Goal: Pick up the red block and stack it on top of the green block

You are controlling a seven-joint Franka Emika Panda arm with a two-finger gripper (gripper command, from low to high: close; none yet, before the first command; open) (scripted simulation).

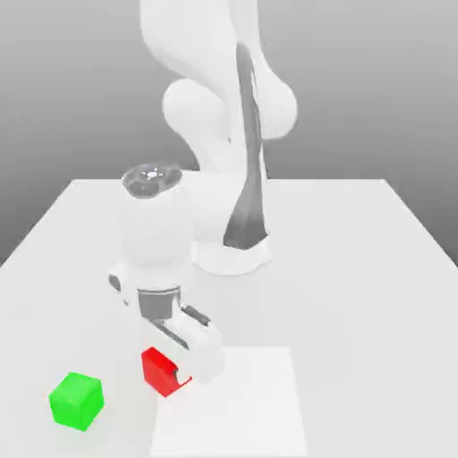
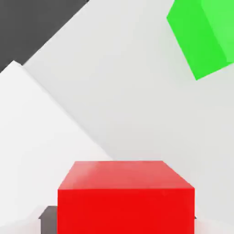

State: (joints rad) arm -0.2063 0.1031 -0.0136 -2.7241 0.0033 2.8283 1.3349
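Exterior view, going left to right: green block (image 1: 76, 401) sitting on the white table (image 1: 376, 259) at about 8 o'clock from the arm's base, then red block (image 1: 162, 370) just beside it toward 3 o'clock, a clear gap between the two, not touching. Gripper (image 1: 185, 365) down right at the red block, one white finger covering the cube's side on the exterior view's right, far side hidden. Can't tell how wide the fingers are spread, but the red block's clamped between them. Looks like the grasp is done, red block lifted, stack not started. Hand view: red block (image 2: 125, 196) big and close, roughly centred under the camera, green block (image 2: 203, 36) up at about 1 o'clock of it. Stuff that could go wrong, purely guessing: holding the cube off-centre and twisting it, or pinching low on a corner and popping it out sideways. Also a risk of nudging the red cube into the green one, given how near they sit. Later on, setting down crooked on a same-size cube leaves almost no margin, so tipping off seems likely if slightly rotated.
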